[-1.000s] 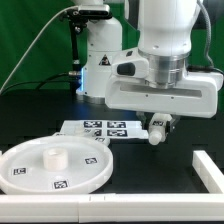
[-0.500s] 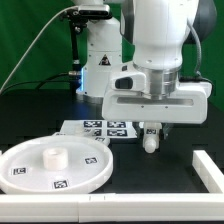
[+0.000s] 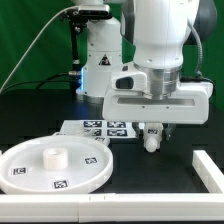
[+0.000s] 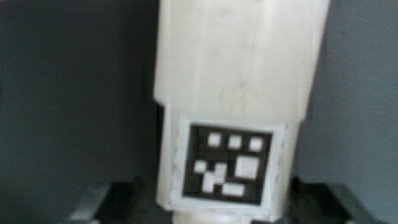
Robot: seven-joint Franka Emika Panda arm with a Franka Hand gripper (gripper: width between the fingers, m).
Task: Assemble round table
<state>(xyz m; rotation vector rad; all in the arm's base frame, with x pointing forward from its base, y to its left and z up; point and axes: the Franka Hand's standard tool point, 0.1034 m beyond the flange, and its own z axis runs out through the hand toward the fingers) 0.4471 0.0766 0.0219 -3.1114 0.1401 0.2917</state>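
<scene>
The round white tabletop disc [image 3: 55,166] with raised rim, central hub and square tags lies on the black table at the exterior view's lower left. My gripper [image 3: 152,134] hangs above the table to the disc's right, opening around the white cylindrical leg [image 3: 152,142], which sticks down below the fingers. In the wrist view the leg [image 4: 237,90] fills the picture, with a black-and-white tag [image 4: 230,165] on it, and the dark fingers [image 4: 116,198] stand at both sides of it. The small base piece is out of view.
The marker board [image 3: 103,128] lies flat behind the gripper. A white rail [image 3: 208,170] stands at the exterior view's right and another white edge [image 3: 60,208] runs along the front. The robot's base [image 3: 100,60] is at the back.
Between one second and half a second ago the arm moved slightly towards the exterior view's left with the leg. Since then the gripper has begun to open.
</scene>
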